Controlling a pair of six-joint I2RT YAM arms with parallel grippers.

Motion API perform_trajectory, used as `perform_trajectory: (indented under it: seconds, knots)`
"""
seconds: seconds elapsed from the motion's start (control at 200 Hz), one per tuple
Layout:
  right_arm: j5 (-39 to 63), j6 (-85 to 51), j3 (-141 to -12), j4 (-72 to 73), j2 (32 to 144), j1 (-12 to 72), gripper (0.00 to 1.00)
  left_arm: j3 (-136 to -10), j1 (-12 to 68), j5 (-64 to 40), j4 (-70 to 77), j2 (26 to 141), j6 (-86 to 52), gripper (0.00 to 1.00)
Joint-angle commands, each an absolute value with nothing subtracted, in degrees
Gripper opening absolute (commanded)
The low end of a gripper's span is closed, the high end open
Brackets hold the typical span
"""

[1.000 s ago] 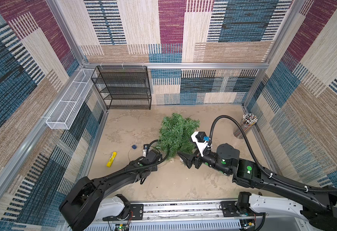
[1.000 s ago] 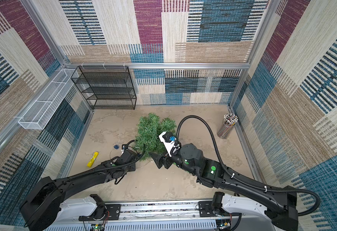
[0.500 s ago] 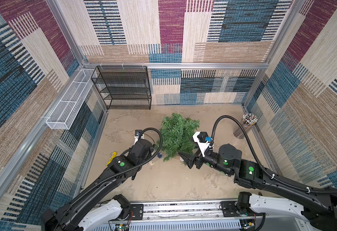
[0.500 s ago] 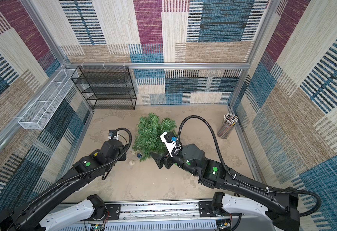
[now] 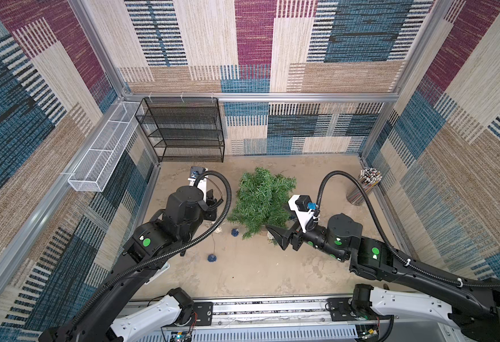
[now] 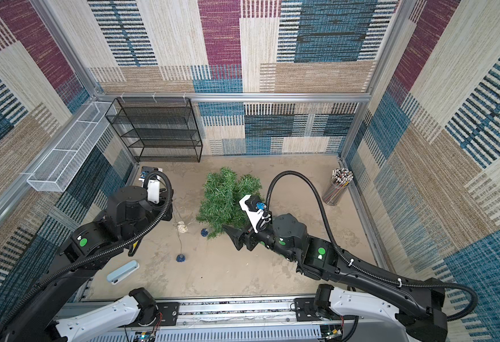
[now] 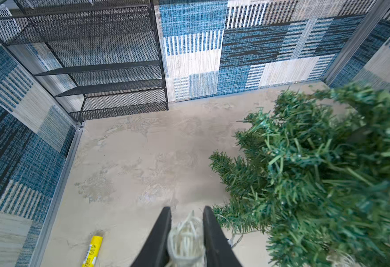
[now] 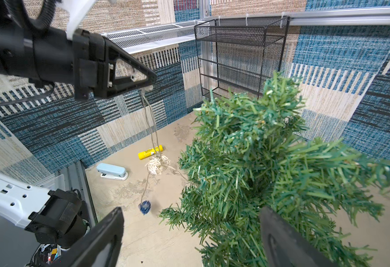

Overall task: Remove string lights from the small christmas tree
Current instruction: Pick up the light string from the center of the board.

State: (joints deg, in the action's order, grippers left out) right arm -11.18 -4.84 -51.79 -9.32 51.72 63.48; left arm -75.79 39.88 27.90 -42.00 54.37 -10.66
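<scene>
Left wrist view: we find the left claw point(image 7: 187, 208) nearly closed on a cream ball point(image 7: 185, 238) of the string lights point(image 8: 158, 165), above the floor point(image 6: 242, 266) beside the tree point(image 7: 316, 173). The wire hangs from it to two blue balls point(image 6: 180, 258) lying near the tree's front end. In both top views the tree's long axis runs front to back, narrow end toward the back wall point(image 5: 302, 133); standing or lying, we cannot tell. Left arm point(image 5: 153, 242) is bent, wrist high. Right arm point(image 5: 376, 257) reaches low; right claw point(image 5: 276, 237) is spread wide, gripping nothing, at the near branches.
</scene>
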Motion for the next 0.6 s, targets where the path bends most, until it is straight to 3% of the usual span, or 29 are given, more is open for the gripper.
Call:
perform_trajectory:
  seconds: [0.0,0.596]
  knots:
    - [-12.22,-4.48,-51.93,-8.7,51.63,63.62,0.93,-79.61,39.8,26.2,-42.65,55.49,-5.47,0.27]
    - [-12.74,-3.7,-53.45,-10.06,51.81,63.68,0.93,-100.05,39.81,29.27,-43.89,65.95,4.15,0.27]
